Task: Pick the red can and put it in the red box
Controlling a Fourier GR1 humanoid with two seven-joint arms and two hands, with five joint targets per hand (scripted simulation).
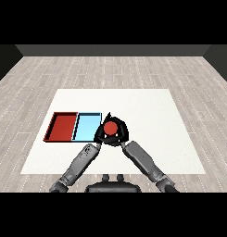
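Curling round the red can [110,127], the black right hand [120,134] holds its round top just right of the flat light blue tray [86,128]. The rectangular red tray [61,126] lies further left. The left hand [99,138] is by the can too.

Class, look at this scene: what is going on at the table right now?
The robot's right hand is curled round the red can, just right of the light blue tray. The red tray lies further left, with no can in it yet. The left hand is by the can too.
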